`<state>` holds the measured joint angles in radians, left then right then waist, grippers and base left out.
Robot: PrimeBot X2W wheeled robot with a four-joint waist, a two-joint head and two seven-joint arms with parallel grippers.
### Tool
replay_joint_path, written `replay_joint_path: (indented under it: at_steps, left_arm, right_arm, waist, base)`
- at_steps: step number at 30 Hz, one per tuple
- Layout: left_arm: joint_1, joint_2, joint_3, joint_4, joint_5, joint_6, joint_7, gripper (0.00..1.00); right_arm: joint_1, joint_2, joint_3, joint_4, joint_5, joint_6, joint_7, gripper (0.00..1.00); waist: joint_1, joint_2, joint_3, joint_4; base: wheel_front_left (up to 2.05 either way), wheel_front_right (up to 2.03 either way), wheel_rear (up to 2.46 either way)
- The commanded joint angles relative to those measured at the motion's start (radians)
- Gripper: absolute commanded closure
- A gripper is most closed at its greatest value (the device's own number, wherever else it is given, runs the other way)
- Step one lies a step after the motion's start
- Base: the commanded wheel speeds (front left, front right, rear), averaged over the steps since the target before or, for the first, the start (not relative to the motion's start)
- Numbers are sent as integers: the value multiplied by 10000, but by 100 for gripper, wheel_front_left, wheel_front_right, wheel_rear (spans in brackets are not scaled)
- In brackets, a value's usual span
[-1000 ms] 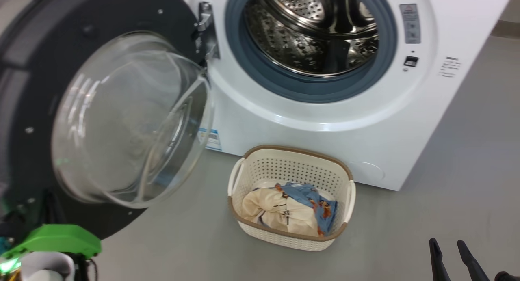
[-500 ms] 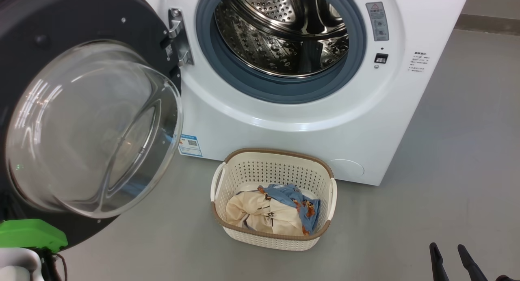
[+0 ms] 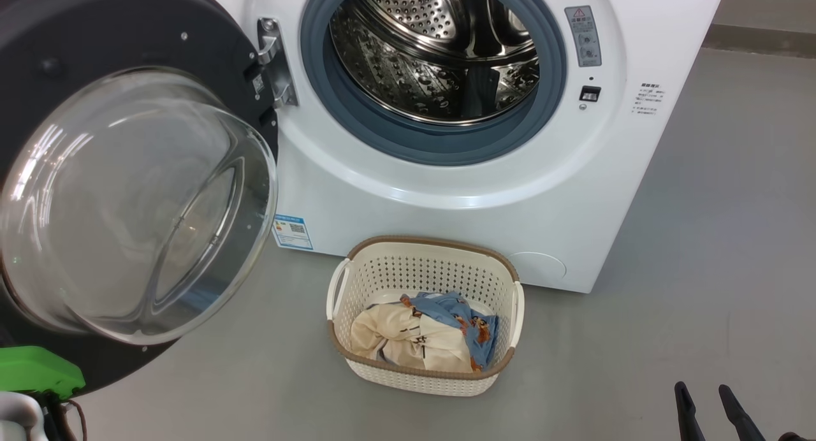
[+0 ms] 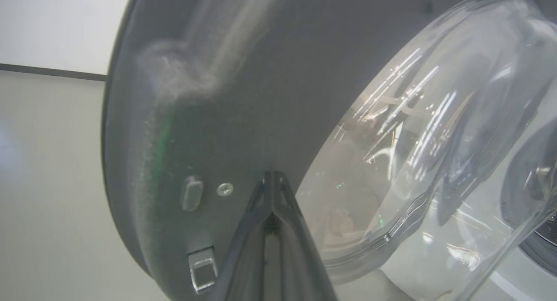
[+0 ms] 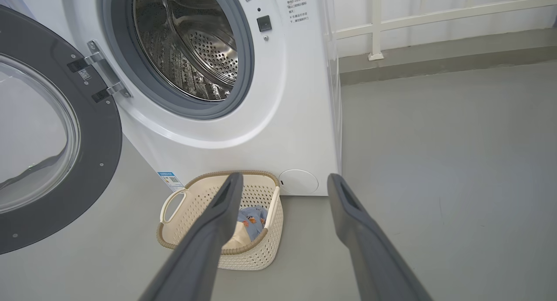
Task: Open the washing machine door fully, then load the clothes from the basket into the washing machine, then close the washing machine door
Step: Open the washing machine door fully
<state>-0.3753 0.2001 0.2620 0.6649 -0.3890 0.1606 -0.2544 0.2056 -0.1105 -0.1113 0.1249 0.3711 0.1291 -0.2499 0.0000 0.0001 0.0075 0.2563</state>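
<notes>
The washing machine (image 3: 446, 205) stands with its steel drum (image 3: 433, 52) exposed. The washing machine door (image 3: 127, 27) hangs open at the left, its glass bowl (image 3: 137, 205) bulging toward me. On the floor before the machine sits the basket (image 3: 421, 245), holding the cream garment (image 3: 395, 339) and the blue printed garment (image 3: 462, 313). My left gripper (image 4: 272, 175) is shut, tips right at the door's dark inner face (image 4: 243, 96) beside the glass. My right gripper (image 5: 283, 179) is open, hanging above the floor right of the basket (image 5: 174, 201); its fingertips (image 3: 682, 390) show at the lower right.
My left arm's green part (image 3: 38, 368) sits under the door's lower edge. Grey floor (image 3: 701, 269) spreads to the right of the machine. A white railing (image 5: 435, 14) and a low kerb run along the wall behind.
The head camera has shifted, so the whole scene sits further left. The door looks swung a little wider from the machine, and my left arm's green part has slid toward the lower left corner.
</notes>
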Motion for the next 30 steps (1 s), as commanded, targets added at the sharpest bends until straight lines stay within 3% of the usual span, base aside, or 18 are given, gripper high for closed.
replay_joint_path:
  at_steps: [1, 16, 18, 21, 22, 23, 30]
  left_arm:
    - [-477, 441, 418, -266, 163, -27, -73, 100]
    - [364, -824, 213, -2862, 911, -1052, -74, 100]
    - [561, -982, 11, -3281, 973, -1152, -74, 75]
    - [859, -1171, -391, -3915, 1101, -1206, -74, 45]
    - [942, -1218, -537, -4108, 1117, -1236, -74, 17]
    - [1025, -1258, -685, -4294, 1132, -1257, -73, 0]
    - [1602, -1405, -1820, -5486, 1249, -1447, 138, 0]
  right_arm:
    - [-111, -191, 219, -190, 52, 16, -118, 0]
    - [-137, -46, 249, -211, 19, 16, -118, 0]
    - [-155, -41, 263, -194, 34, 16, -118, 0]
    - [-173, -26, 288, -189, 45, 16, -118, 0]
    - [-182, -20, 299, -192, 42, 16, -118, 0]
    - [-194, -15, 314, -194, 39, 16, -118, 0]
    - [-285, -20, 363, -207, 38, 16, -118, 0]
  waist:
    - [0, -1, -18, 17]
    - [0, -1, -86, 189]
    - [0, -1, -93, 178]
    - [0, -1, -97, 149]
    - [0, -1, -91, 132]
    - [0, -1, -88, 109]
    - [0, -1, -58, -188]
  base:
    - [0, 0, 0]
    - [0, 0, 0]
    - [0, 0, 0]
    - [0, 0, 0]
    - [0, 0, 0]
    - [0, 0, 0]
    - [0, 0, 0]
